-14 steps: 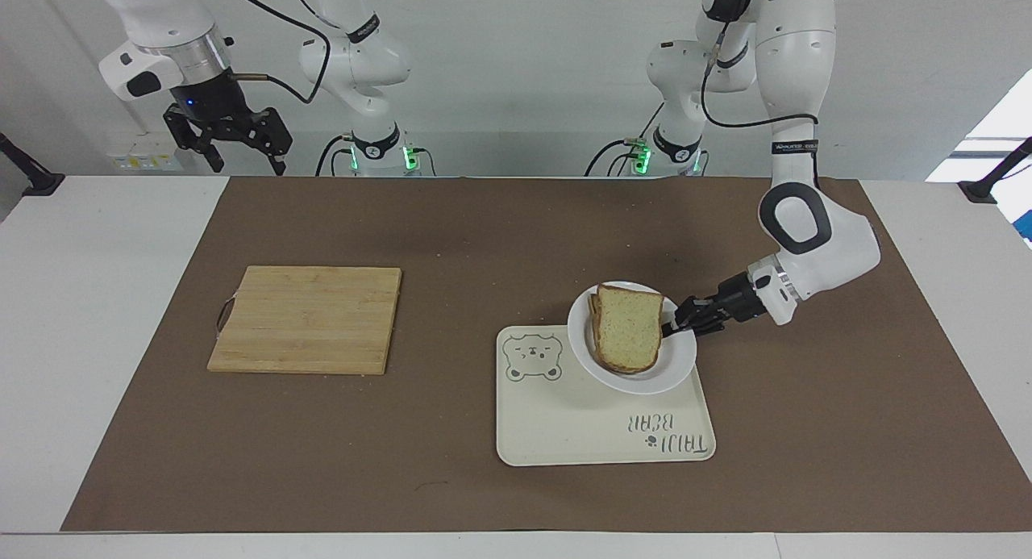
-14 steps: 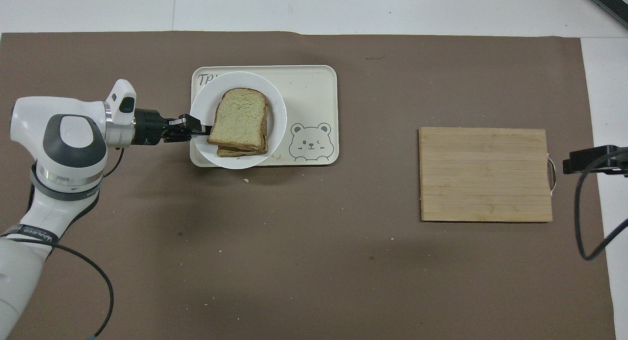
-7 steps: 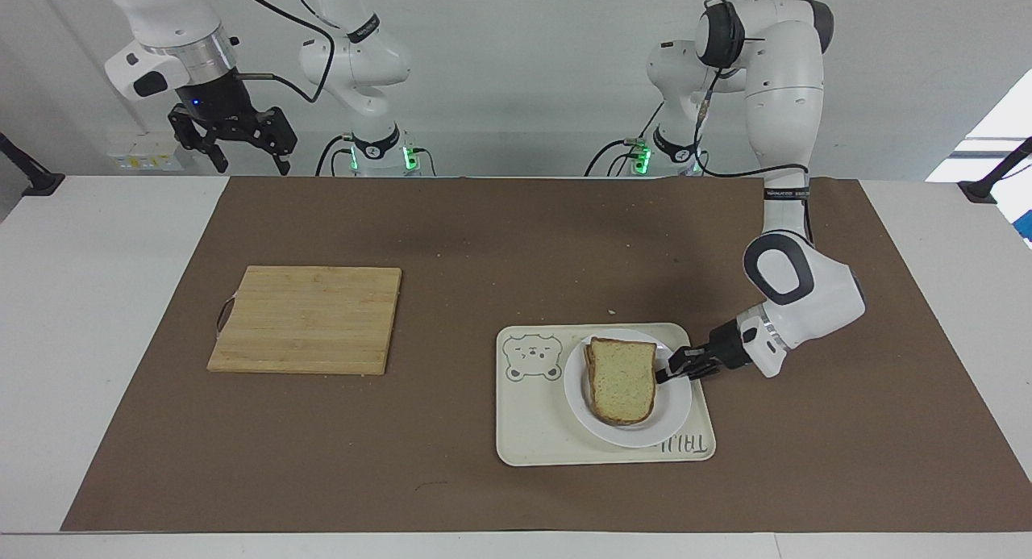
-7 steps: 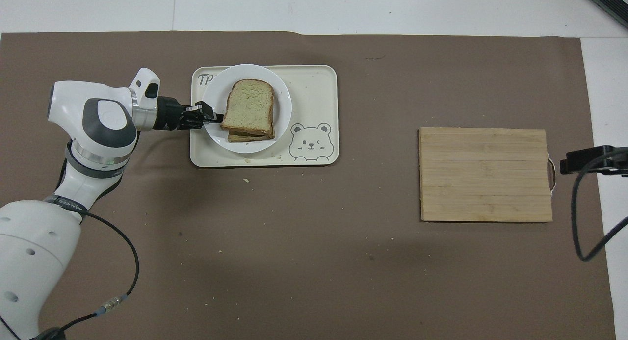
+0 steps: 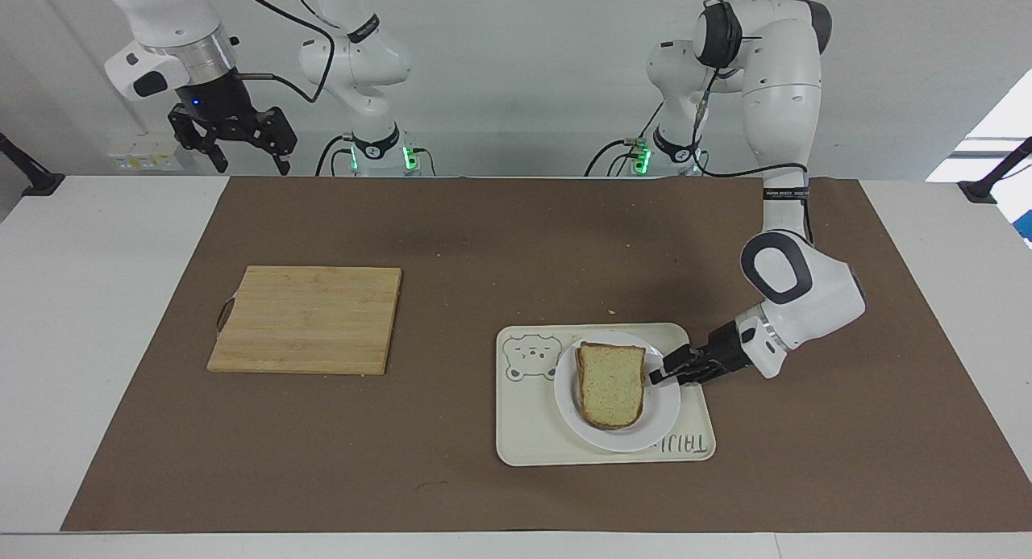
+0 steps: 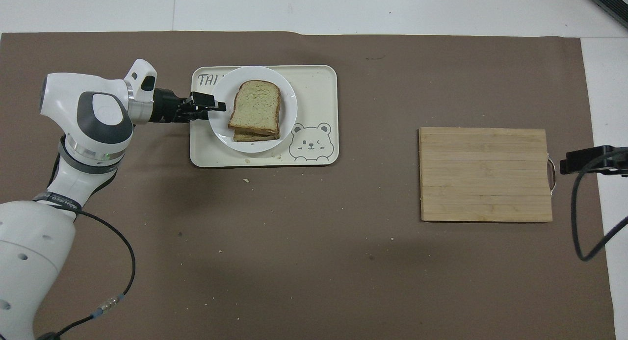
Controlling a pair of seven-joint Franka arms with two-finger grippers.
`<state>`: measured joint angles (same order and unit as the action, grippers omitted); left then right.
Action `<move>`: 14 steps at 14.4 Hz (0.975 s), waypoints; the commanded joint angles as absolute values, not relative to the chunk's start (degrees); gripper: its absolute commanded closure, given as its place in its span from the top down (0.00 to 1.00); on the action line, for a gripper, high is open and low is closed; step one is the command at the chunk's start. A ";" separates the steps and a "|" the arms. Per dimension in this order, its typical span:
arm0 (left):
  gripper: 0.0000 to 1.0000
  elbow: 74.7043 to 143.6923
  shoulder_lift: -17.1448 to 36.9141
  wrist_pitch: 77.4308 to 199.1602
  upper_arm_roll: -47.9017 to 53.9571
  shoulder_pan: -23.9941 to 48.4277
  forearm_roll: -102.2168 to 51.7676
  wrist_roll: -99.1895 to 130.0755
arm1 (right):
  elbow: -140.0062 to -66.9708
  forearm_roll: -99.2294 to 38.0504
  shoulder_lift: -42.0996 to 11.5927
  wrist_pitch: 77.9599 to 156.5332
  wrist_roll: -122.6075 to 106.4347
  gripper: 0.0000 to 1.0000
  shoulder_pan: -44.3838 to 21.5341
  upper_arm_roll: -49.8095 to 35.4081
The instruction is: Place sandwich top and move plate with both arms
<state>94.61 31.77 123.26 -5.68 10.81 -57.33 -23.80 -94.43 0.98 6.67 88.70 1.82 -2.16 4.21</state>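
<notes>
The sandwich top (image 5: 610, 384) lies on another bread slice on the small white plate (image 5: 645, 431). The plate rests on the cream bear tray (image 5: 532, 438). In the overhead view the sandwich top (image 6: 256, 107) sits in the middle of the plate (image 6: 221, 130). My left gripper (image 5: 659, 374) lies low and sideways at the plate's rim, toward the left arm's end of the table, and is opening to let go of the rim. It also shows in the overhead view (image 6: 215, 105). My right gripper (image 5: 248, 162) waits open, raised over the table's edge by the robots.
A wooden cutting board (image 5: 306, 319) lies on the brown mat toward the right arm's end; it also shows in the overhead view (image 6: 485, 173). The tray (image 6: 314, 85) has a bear drawing at its corner nearest the board. Crumbs dot the mat.
My left gripper has carried the plate with the sandwich away from the robots and down onto the tray, then a little toward the bear drawing. The right arm stayed almost still.
</notes>
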 commanded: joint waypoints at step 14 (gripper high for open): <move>1.00 93.00 6.07 102.69 -8.35 10.90 -3.60 -1.75 | -93.78 1.58 6.42 88.77 -1.15 1.00 -2.02 4.13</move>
